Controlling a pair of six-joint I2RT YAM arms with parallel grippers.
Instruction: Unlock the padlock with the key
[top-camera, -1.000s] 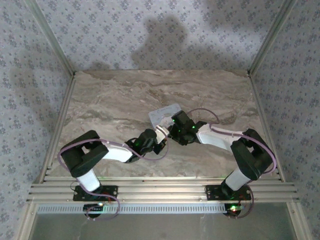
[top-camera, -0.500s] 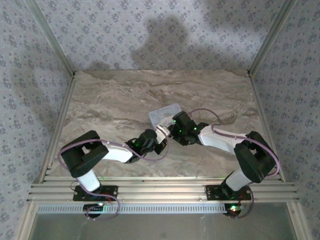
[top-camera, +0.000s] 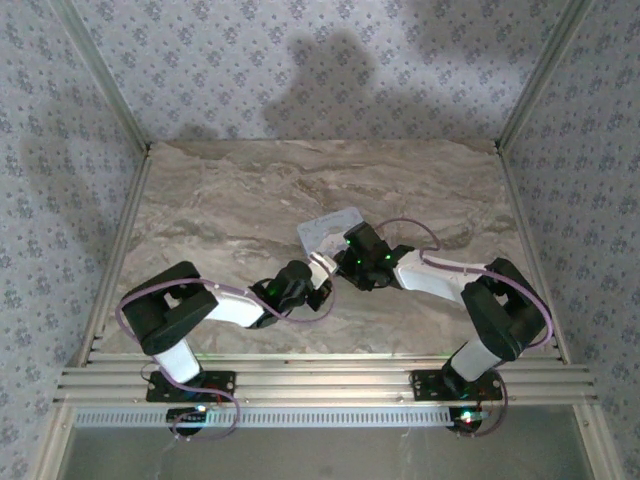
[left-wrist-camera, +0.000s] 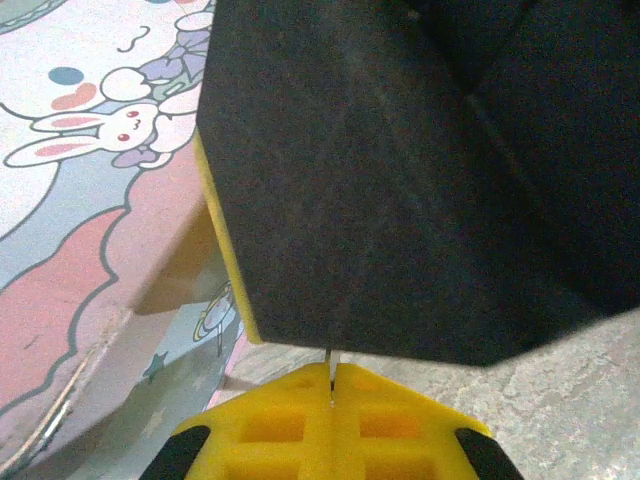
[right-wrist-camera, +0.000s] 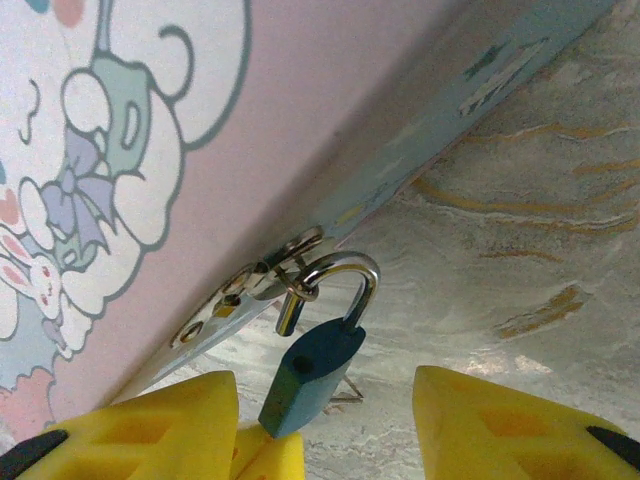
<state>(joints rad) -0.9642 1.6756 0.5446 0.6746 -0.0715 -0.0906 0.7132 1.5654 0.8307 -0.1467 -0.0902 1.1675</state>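
The pale blue tin (top-camera: 326, 228) with a bunny picture on its lid lies near the middle of the marble-patterned table (top-camera: 230, 200), and both arms reach in to its near side. In the right wrist view the teal padlock (right-wrist-camera: 310, 375) hangs tilted from the metal hasp (right-wrist-camera: 250, 282) on the tin's front wall, its body just off the table. Its silvery shackle (right-wrist-camera: 345, 272) is hooked through the hasp. One leg sits in the body, and the end of the other stands free just above it.

The right hand (right-wrist-camera: 328, 432) is spread wide, with one yellow finger on each side of the padlock and neither touching it. In the overhead view this hand (top-camera: 338, 262) sits at the tin's near edge.

The left hand (top-camera: 320, 274) is just beside it. In its own wrist view the yellow fingers (left-wrist-camera: 270, 440) are pressed together, and a thin metal sliver, apparently the key (left-wrist-camera: 330, 368), pokes out between them. The right arm's black housing (left-wrist-camera: 400, 170) hides the padlock there.
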